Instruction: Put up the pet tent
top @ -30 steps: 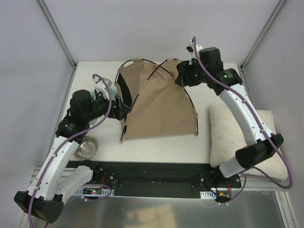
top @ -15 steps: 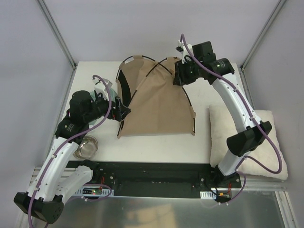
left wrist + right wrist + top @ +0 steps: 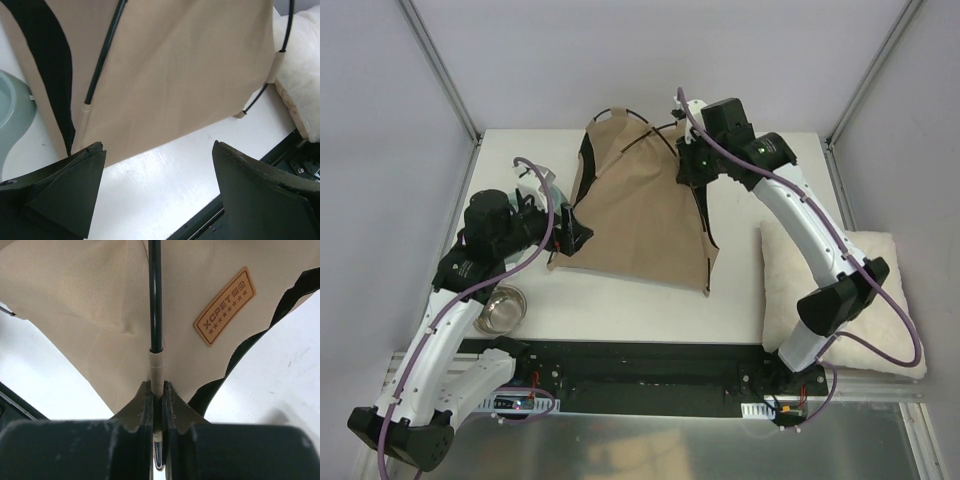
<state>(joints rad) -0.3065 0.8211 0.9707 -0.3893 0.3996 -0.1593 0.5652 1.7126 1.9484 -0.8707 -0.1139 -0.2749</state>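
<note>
- The surface point(image 3: 620, 310) is a white, smooth board. The pet tent point(image 3: 640, 215) lies across its middle, reaching from near the far edge toward the near edge.
- The tent is a broad fan of tan woven fabric, slack and not yet standing as a dome. It narrows toward the far edge and spreads wide toward the near edge, with black lining point(image 3: 50, 65) showing along its left side.
- A fluffy cream cushion point(image 3: 810, 280) lies by the right edge, just beside the tent's near right corner. A shiny metal bowl point(image 3: 502, 308) sits at the near left corner.
- The right pincer point(image 3: 685, 165) is at the tent's narrow far end, so the whole body of the tent lies from it toward the near edge and the left. Its fingers are pressed together on a thin black pole point(image 3: 155, 290).
- The left pincer point(image 3: 578, 235) is spread wide and holds nothing. It hovers just beside the tent's near left hem, and the fabric lies ahead of it and to its right. The left arm is the nearer one to that loose corner.
- The pole is slim, glossy and rigid. In the right wrist view its long axis runs straight out from between the fingers, so any lift likely carries the apex along that line.
- A short tan fabric sleeve point(image 3: 157, 367) wraps the pole exactly where the fingers clamp.
- A small brown label patch point(image 3: 224, 306) with orange stitching is sewn flat on the fabric, just right of the pole.
</note>
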